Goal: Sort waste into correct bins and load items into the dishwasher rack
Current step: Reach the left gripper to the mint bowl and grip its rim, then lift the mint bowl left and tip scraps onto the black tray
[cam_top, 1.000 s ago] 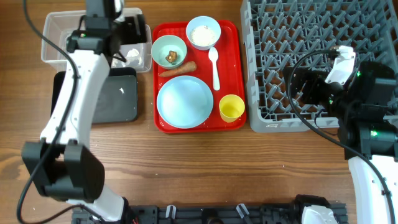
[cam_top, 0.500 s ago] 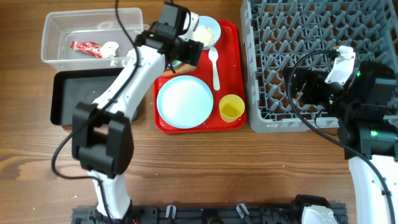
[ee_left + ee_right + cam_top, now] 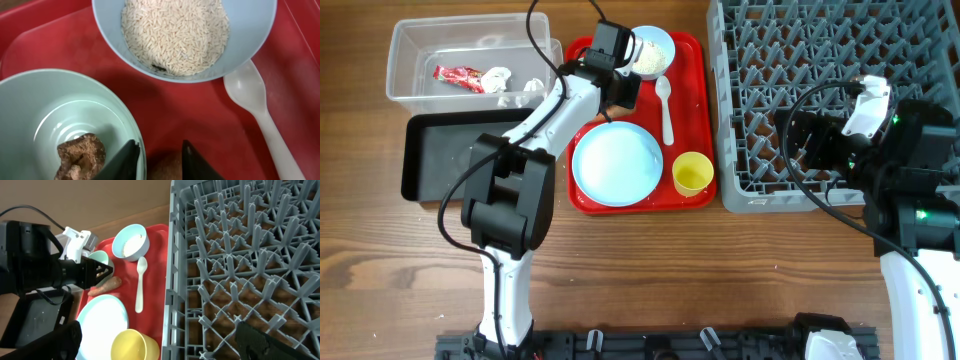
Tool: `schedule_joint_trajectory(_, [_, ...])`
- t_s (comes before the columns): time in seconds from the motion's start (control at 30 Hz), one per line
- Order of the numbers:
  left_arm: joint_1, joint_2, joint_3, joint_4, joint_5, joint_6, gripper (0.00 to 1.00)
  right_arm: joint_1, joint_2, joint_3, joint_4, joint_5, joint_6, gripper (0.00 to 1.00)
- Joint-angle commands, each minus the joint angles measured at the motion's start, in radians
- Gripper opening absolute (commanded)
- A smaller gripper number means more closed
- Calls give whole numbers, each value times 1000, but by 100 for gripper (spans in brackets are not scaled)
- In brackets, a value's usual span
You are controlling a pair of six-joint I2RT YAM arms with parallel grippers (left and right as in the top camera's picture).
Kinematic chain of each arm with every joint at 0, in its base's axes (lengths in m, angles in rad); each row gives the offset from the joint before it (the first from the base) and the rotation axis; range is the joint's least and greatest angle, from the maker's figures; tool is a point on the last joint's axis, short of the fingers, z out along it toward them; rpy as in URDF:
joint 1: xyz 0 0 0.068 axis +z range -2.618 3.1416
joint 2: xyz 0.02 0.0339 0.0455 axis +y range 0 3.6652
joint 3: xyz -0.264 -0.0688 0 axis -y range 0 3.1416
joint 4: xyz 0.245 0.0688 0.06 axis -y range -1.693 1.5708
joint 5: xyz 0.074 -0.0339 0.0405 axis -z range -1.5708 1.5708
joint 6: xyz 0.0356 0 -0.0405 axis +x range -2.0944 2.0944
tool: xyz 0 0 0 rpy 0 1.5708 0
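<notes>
My left gripper [image 3: 159,145] is down on the red serving tray [image 3: 696,100], closing on the rim of the teal bowl. The carrot lies beside the teal bowl [image 3: 45,105] that holds a brown food scrap [image 3: 80,155]. Above them stands the pale blue bowl [image 3: 250,35] of white rice [image 3: 175,30], with the white spoon [image 3: 250,95] to the right. The light-blue plate [image 3: 617,163] and yellow cup [image 3: 692,174] sit at the tray's front. My right gripper [image 3: 165,342] hangs open over the grey dishwasher rack [image 3: 770,60], holding nothing.
The clear tub [image 3: 410,45] at the back left holds a red wrapper [image 3: 455,76] and white tissue [image 3: 498,78]. The black tray [image 3: 450,160] lies in front of it. My left arm crosses both bins on its way to the red tray.
My left arm swung from the clear tub over to the red tray. Its jaws went from wide open to narrow around the teal bowl's rim. The right arm has not moved.
</notes>
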Motion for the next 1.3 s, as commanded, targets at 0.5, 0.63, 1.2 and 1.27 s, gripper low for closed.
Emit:
schedule_joint_trajectory(0.5, [1,63,22,18,-22,-31,4,3,6,18,-1,-16,5,100])
schedule_joint_trajectory(0.63, [0,16,22,7,-22,-80,4,3,6,18,0,-16,5,100])
schedule_joint_trajectory(1.2, [174,-525,21,-664,303,-275,4,3,6,18,31,-16,5,100])
schedule_joint_trajectory(1.27, [274,-523,5,-719,410,-177,4,3,6,18,32,-16,5,100])
